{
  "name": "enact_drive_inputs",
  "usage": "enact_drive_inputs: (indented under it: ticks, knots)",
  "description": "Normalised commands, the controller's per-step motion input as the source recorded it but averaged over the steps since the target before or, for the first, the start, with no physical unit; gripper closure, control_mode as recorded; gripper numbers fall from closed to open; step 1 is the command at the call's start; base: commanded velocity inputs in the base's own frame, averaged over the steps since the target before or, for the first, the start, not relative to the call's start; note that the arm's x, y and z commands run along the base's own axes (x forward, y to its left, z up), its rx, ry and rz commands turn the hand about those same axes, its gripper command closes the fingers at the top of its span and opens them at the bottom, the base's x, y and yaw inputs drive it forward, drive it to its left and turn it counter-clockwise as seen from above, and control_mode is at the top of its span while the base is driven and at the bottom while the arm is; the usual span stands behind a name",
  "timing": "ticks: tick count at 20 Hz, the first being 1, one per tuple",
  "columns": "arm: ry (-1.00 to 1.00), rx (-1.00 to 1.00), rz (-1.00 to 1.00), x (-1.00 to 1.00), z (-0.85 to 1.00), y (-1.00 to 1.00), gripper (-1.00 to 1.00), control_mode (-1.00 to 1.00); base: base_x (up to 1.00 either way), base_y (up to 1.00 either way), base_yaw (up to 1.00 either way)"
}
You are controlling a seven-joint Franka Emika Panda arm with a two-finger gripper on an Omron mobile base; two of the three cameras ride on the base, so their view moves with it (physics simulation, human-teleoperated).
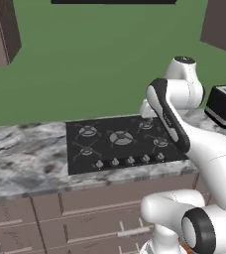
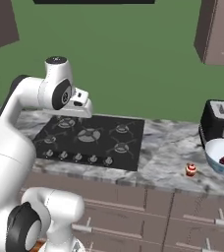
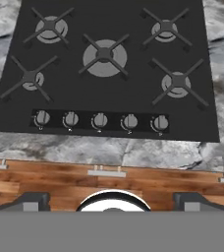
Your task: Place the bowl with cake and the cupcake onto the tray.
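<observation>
While the marble desk (image 2: pixel 173 142) carried the black cooktop (image 2: pixel 92 140) under the raised arm, the toaster (image 2: pixel 222 123) stood far right, the bowl with cake (image 2: pixel 223 158) touching or just before it, and the cupcake (image 2: pixel 191 170) sat near the bowl's left by the desk edge. Gripper (image 3: pixel 112 199) hovered over the cooktop with tips wide apart, empty. Best first step, likely: swing right, descend squarely on the cupcake or bowl rim; tray location unknown.

Arm bent high, claw (image 3: pixel 112 201) facing down (fingers spread wide).
</observation>
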Motion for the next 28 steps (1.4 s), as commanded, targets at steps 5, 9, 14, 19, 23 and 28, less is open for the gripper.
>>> enact_drive_inputs:
  ticks: [5, 9, 14, 19, 23, 28]
  knots:
    - [0.00, 0.00, 0.00, 0.00, 0.00, 0.00, -1.00, 1.00, 0.00, -0.75, 0.00]
    - [0.00, 0.00, 0.00, 0.00, 0.00, 0.00, -1.00, 1.00, 0.00, -0.78, 0.00]
    - [0.00, 0.00, 0.00, 0.00, 0.00, 0.00, -1.00, 1.00, 0.00, -0.79, 0.00]
    - [0.00, 0.00, 0.00, 0.00, 0.00, 0.00, -1.00, 1.00, 0.00, -0.77, 0.00]
    - [0.00, 0.00, 0.00, 0.00, 0.00, 0.00, -1.00, 1.00, 0.00, -0.74, 0.00]
    - [0.00, 0.00, 0.00, 0.00, 0.00, 0.00, -1.00, 1.00, 0.00, -0.64, 0.00]
